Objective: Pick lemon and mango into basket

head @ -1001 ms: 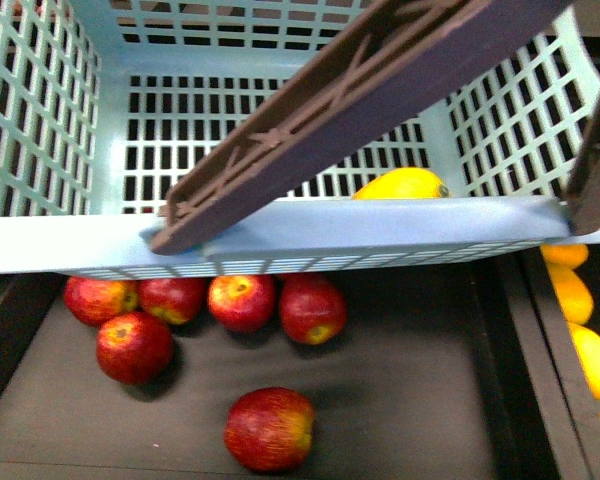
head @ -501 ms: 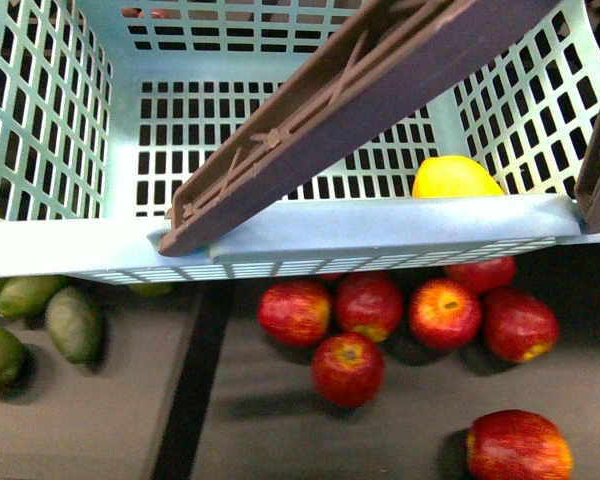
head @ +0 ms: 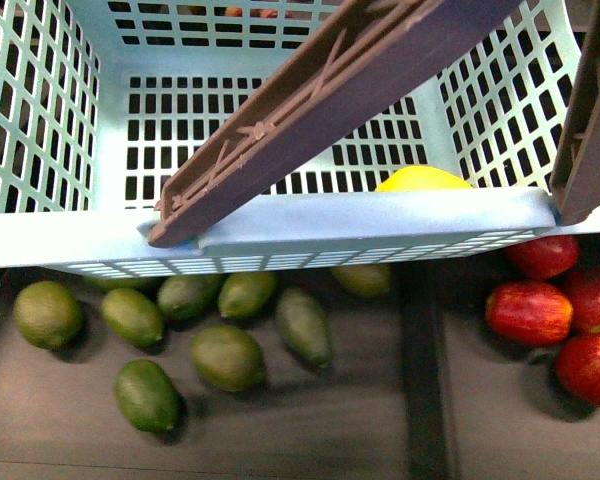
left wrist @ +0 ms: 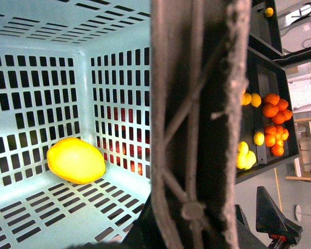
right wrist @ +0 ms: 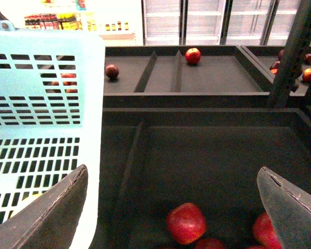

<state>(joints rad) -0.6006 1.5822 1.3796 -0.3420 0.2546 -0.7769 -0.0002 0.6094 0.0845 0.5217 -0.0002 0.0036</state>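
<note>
Front view: the basket [head: 40, 130] filled the upper frame, its brown handle [head: 310, 110] slanting across. The lemon [head: 423, 179] sat inside at 1 o'clock, against the near wall, long axis 9-to-3. Under the basket were green fruit [head: 227, 356] from 6 to 8 o'clock and red apples [head: 528, 312] at 4. No mango for you here, and no claw in frame.

Left wrist view: the handle ran right past the lens. The lemon [left wrist: 76, 160] lay on the basket floor near a corner. The left claw's jaws were hidden, so I cannot tell their set. Small yellow fruit [left wrist: 245, 155] on a far shelf were too small to name.

Right wrist view: the right claw [right wrist: 171, 168] was spread wide and empty, just beside the basket wall, with red apples beyond its fingers. My read: the right arm was your free one, and the mango's bearing was unknown.
</note>
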